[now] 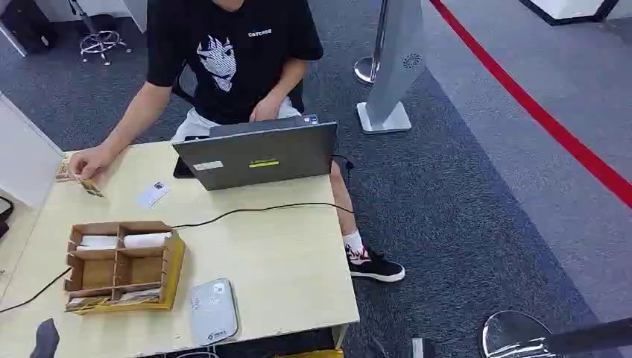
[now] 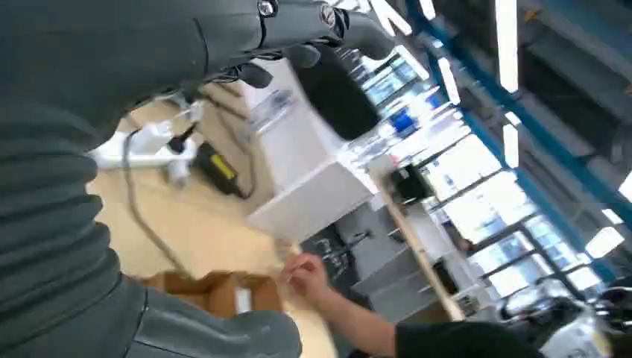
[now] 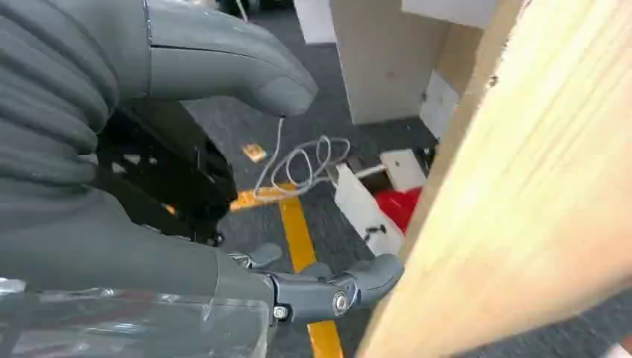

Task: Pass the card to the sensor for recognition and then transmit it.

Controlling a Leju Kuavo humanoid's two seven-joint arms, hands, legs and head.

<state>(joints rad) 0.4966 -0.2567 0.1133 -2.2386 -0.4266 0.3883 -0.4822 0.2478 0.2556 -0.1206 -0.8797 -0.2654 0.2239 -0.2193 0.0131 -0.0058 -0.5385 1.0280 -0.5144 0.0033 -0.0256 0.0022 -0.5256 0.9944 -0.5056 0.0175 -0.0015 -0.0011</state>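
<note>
Flat white card on pale wood table; both robot hands apparently empty, fingers spread.

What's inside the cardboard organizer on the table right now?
The cardboard organizer holds white rolled items in its far compartments. The middle compartments look empty. Flat pieces, too small to identify, lie in the nearest ones, and the walls hide parts of the floors.

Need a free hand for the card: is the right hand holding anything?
No, it holds nothing: the right hand shows thumb and fingers apart beside the table edge.
</note>
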